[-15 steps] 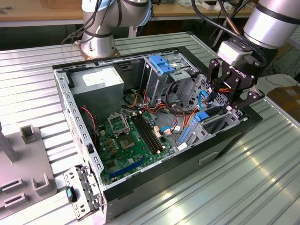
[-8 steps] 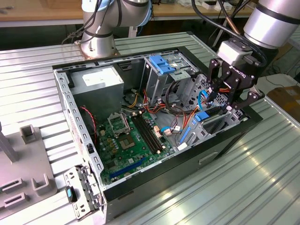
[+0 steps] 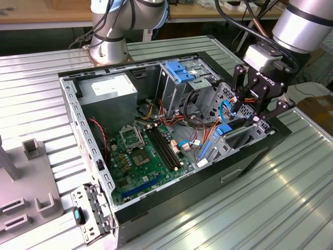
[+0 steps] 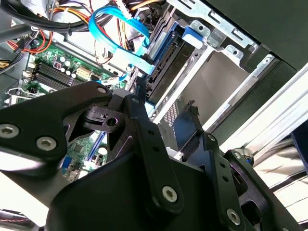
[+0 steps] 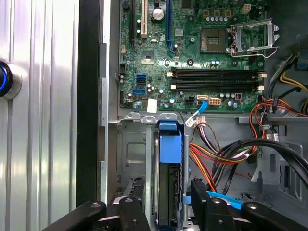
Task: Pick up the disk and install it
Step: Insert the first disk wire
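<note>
Gripper (image 3: 255, 112) hung released, fingers spread, just above disk (image 5: 171, 144) seated edgewise in drive cage (image 5: 130, 154); gripper lettering readable.

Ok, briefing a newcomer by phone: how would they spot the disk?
Find the open computer case on the ribbed metal table. In the cage at the exterior view's right end, the disk stands on edge. Its bright blue plastic frame sets it apart from the thin blue cable.

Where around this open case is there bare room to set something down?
Ribbed table along the case's black side, and between case and grey fixture. Crowded: the drive-bay corner, where the gripper hangs by the disk amid cables.
</note>
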Action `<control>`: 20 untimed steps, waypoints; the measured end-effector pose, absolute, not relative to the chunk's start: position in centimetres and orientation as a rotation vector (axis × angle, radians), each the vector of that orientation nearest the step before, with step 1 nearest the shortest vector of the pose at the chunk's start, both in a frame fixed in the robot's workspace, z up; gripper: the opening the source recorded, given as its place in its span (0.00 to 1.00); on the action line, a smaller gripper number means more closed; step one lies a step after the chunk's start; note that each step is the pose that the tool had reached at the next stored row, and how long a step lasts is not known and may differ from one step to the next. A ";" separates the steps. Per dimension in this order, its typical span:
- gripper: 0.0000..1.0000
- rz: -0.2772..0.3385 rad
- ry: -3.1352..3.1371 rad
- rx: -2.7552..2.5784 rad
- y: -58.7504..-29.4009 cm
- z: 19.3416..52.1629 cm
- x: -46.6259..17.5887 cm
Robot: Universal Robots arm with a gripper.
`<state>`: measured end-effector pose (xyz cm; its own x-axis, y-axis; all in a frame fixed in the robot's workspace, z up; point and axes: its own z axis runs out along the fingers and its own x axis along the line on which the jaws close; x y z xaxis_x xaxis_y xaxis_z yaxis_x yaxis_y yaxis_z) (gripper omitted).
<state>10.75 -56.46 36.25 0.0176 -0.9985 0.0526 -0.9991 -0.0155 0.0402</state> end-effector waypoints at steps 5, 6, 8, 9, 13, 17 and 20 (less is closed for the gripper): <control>0.50 0.014 -2.157 2.193 -56.5 36.3 10.8; 0.50 0.014 -2.157 2.193 -56.5 36.3 10.8; 0.50 0.014 -2.157 2.193 -56.5 36.3 10.8; 0.50 0.014 -2.157 2.193 -56.5 36.2 10.8; 0.50 0.010 -2.155 2.191 -56.5 36.2 11.3; 0.50 0.000 -2.154 2.191 -55.9 35.8 11.9; 0.50 -0.015 -2.160 2.198 -55.3 35.4 12.0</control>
<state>11.96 -55.34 35.44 0.0182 -0.9992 0.0349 -0.9986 -0.0164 0.0496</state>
